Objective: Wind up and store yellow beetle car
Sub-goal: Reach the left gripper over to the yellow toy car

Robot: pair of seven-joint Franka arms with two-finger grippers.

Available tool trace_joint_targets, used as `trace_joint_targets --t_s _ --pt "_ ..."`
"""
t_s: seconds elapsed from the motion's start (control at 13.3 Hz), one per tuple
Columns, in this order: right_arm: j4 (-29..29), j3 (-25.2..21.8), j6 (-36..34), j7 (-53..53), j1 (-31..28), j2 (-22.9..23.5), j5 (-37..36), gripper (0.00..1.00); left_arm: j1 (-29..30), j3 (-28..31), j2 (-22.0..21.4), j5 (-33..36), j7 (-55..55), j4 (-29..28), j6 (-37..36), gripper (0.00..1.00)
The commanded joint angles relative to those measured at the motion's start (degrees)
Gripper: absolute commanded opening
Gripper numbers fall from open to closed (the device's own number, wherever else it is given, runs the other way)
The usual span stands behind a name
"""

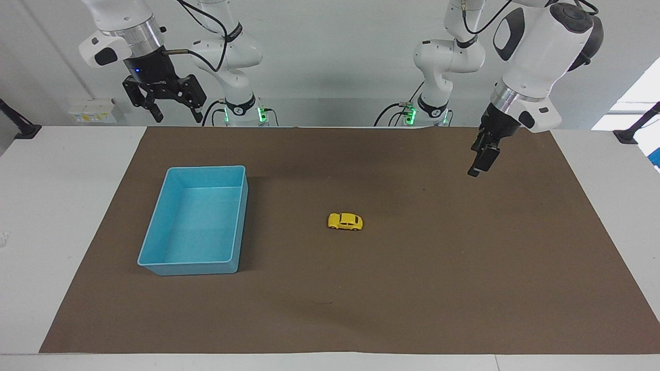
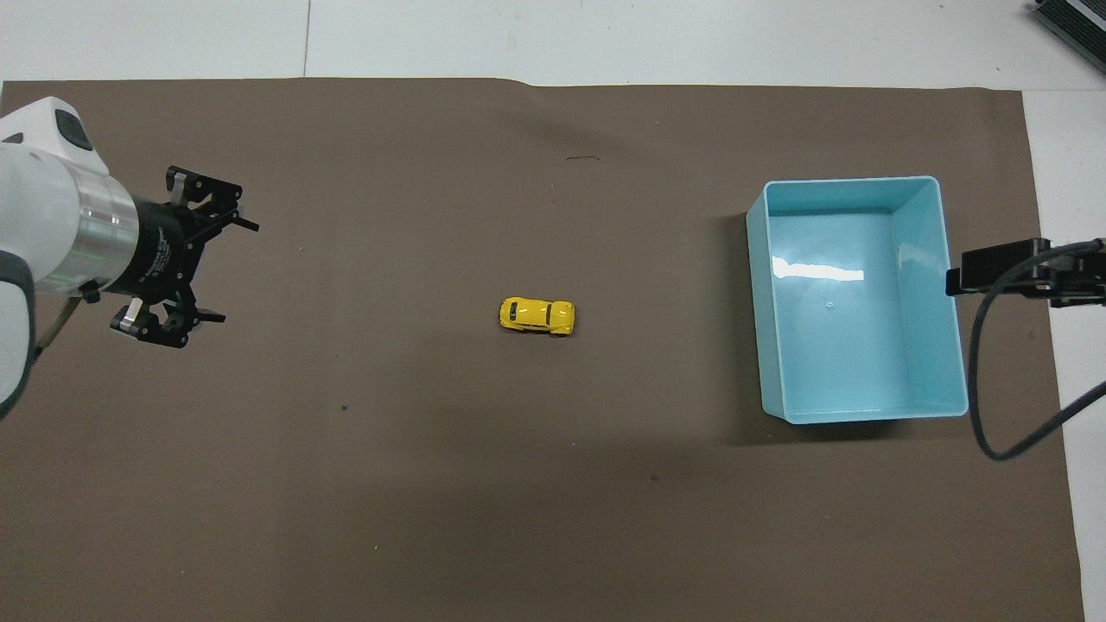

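Left gripper point(image 2: 233, 272) raised over mat, spread | right gripper point(image 1: 174, 117) waits, spread

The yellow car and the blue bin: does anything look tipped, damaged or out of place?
Nothing stands out. The yellow beetle car stands upright on its wheels on the brown mat, apart from the blue bin, which sits flat and empty. Both grippers hang open in the air, touching nothing.
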Motion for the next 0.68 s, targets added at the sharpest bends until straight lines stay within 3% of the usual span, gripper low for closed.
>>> trace_joint_targets --t_s 0.0,0.38,0.6 --pt "-0.3 0.2 -0.5 -1.4 -0.7 -0.3 1.0 1.0 -3.4 0.8 2.5 -0.1 -12.4 -0.8 3.5 1.0" --pt "-0.3 0.2 -0.5 -1.4 -0.7 -0.3 1.0 1.0 -8.8 0.9 9.1 2.4 -26.5 -0.1 5.6 1.0" --pt "-0.3 0.2 -0.5 -1.4 -0.7 -0.3 1.0 1.0 -13.1 0.9 15.2 5.2 -35.3 1.0 11.5 1.0"
